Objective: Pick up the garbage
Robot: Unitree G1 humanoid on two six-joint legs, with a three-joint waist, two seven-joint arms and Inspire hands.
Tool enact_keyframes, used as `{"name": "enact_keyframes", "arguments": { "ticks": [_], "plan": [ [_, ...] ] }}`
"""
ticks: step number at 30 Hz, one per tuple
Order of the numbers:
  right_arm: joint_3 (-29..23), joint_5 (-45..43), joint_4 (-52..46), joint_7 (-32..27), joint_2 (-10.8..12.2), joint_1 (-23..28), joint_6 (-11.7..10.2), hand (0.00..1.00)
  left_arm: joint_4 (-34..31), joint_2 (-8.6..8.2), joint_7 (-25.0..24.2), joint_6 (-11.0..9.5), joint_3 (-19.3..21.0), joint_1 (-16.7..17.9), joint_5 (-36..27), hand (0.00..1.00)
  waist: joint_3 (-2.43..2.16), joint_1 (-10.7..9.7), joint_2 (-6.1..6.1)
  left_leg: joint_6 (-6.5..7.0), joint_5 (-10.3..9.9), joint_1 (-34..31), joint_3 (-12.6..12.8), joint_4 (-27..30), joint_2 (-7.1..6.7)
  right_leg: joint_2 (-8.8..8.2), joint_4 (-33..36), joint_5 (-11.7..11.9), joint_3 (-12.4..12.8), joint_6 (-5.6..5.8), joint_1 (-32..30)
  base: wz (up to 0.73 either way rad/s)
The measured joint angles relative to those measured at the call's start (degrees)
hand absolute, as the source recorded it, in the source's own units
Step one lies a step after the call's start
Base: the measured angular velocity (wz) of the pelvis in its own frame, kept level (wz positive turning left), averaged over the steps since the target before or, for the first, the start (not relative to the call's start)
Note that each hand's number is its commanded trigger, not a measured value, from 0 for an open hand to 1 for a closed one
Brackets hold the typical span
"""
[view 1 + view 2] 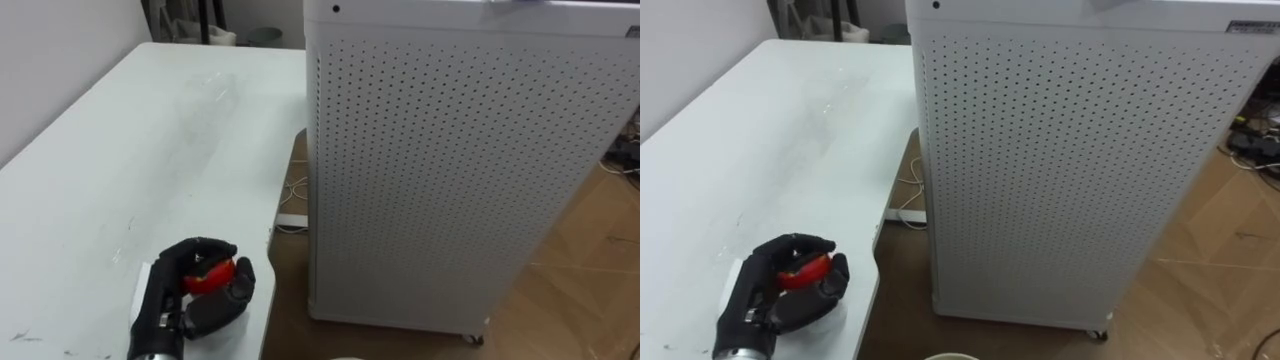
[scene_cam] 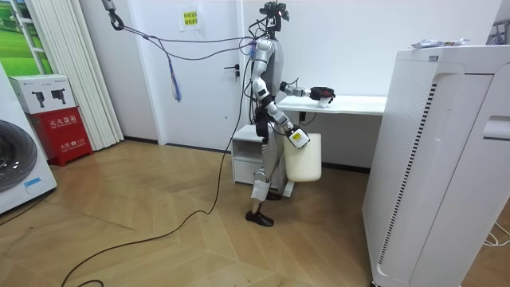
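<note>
White tabletop [image 1: 120,150] takes up the left of the eye views, and a tall perforated white cabinet [image 1: 450,170] stands on the wood floor just beyond its right edge. The left hand [image 1: 165,292] is seen at the near right corner of the table, raised well above the surface close to the edge. Its dark fingers and thumb are curled round a small red piece of garbage [image 1: 210,276], so the piece is already held, not lying loose. Its shape is largely hidden by the grasp, and no long axis can be made out.

In the room view the robot is seen standing at the end of the table, left arm stretched forward over it. The right hand [image 2: 296,139] hangs low at a cream bin [image 2: 306,163] beside the robot's thigh; whether the bin is gripped cannot be told.

The coming move is judged to turn on one relation: the bin lies below the table's level and to the right of the left hand, past the table edge. The garbage would have to be carried sideways over that edge and then lowered. The cabinet stands near on that side, so little room is left for a wide swing.
</note>
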Motion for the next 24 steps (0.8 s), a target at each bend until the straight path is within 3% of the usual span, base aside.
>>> {"name": "enact_keyframes", "arguments": {
  "ticks": [10,14,18,24],
  "plan": [
    [0.0,0.0,0.0,0.0,0.0,-0.1,0.0,1.00,0.7,-0.13,-0.4,0.1,-1.4,-0.8,-0.7,1.00,-0.07,0.3,0.25,0.00,0.0,-0.1,0.1,0.0,-0.01,0.00,0.1,0.0,0.3,0.00,-0.2,0.00],
    [0.1,0.0,0.1,0.0,0.0,-0.1,0.0,1.00,1.4,-0.15,-1.3,0.1,-2.7,-1.0,-2.7,1.00,-0.31,0.3,1.13,0.00,0.0,-0.1,0.1,0.1,0.01,-0.02,0.1,0.0,0.1,0.00,-0.2,0.00],
    [0.0,0.0,0.8,-0.1,0.4,-0.9,0.0,1.00,2.1,-0.38,-4.1,0.1,-2.9,-1.8,-8.5,1.00,-0.40,0.2,1.62,0.00,0.0,-1.0,0.1,0.4,0.06,-0.03,0.3,0.1,-0.1,-0.15,-1.3,0.00],
    [0.0,-0.1,7.2,-0.8,1.4,-6.4,-0.2,1.00,2.3,-0.74,-9.6,0.1,-4.4,-4.6,-20.6,1.00,0.00,0.1,1.78,0.07,0.0,-5.6,0.0,2.4,0.24,-0.13,2.4,0.1,-0.1,-0.24,-5.7,0.00]
  ]
}}
